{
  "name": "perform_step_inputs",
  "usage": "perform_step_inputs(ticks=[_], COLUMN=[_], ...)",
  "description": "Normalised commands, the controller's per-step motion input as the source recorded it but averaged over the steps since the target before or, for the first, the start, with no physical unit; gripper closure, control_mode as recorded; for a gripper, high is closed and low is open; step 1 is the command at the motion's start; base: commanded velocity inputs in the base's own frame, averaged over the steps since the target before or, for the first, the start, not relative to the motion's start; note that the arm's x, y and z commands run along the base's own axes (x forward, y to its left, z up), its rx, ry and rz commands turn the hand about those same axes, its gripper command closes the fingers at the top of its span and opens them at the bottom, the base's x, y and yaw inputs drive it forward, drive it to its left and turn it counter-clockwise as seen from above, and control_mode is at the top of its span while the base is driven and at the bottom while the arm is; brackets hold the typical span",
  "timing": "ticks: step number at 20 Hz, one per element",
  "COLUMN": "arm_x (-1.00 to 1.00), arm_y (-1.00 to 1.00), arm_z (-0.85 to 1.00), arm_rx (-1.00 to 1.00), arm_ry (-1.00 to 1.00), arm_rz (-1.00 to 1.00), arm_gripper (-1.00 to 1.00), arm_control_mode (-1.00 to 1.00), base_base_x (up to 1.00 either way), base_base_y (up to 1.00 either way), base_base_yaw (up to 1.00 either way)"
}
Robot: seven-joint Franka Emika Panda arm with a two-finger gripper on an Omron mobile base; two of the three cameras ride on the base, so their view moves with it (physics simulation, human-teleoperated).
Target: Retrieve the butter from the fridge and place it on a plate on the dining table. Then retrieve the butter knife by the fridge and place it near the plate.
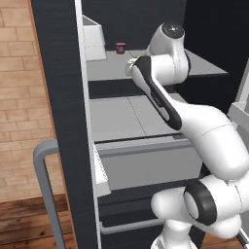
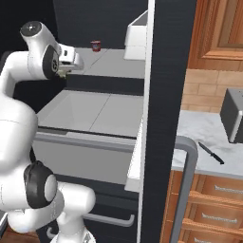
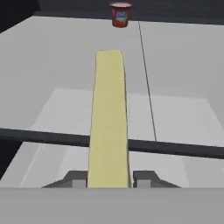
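Fridge [image 1: 63,97] open, grey shelves showing between its black doors. Arm rising from the base below the fridge, bent at the elbow, forearm slanting up and inward over the lower shelf [image 2: 95,111], wrist level with the upper shelf [image 1: 109,68]. Hand turned roughly level, pointing toward the back of the fridge.

Tool [image 3: 109,179] clenched on the butter [image 3: 109,118]: both fingers [image 3: 74,179] pressed against the near end of the pale yellow stick, one on each side. Butter lifted clear of the upper shelf, held lengthwise, far end aimed at the fridge's back wall. From the left base view, only a pale corner of the butter visible at the wrist, above the front of the upper shelf.

Red cup [image 1: 120,47] upright at the back of the upper shelf, well apart from the butter and beyond its far end. White bin [image 2: 137,40] on the inside of the right fridge door.

Knife [image 2: 211,153] lying flat on the marble table [image 2: 199,133] just right of the fridge, near a grey box [image 2: 233,116] on the same table. Wooden drawers [image 2: 209,209] below that table.
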Motion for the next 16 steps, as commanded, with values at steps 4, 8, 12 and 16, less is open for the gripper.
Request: perform_step_inputs(ticks=[4,8,12,16], arm_x=[-1.0,-1.0,-1.0,-0.99], arm_y=[-0.24,-0.33,-0.39,-0.41], arm_z=[-0.15,-0.14,-0.27,-0.42], arm_rx=[0.0,0.0,0.0,0.0], arm_ry=[0.0,0.0,0.02,0.15], arm_rz=[0.0,0.0,0.0,-0.04], arm_gripper=[1.0,1.0,1.0,1.0], arm_control_mode=[-1.0,-1.0,-1.0,-1.0], base_base_x=[0.0,0.0,0.0,0.0], base_base_y=[0.0,0.0,0.0,0.0], base_base_yaw=[0.0,0.0,0.0,0.0])
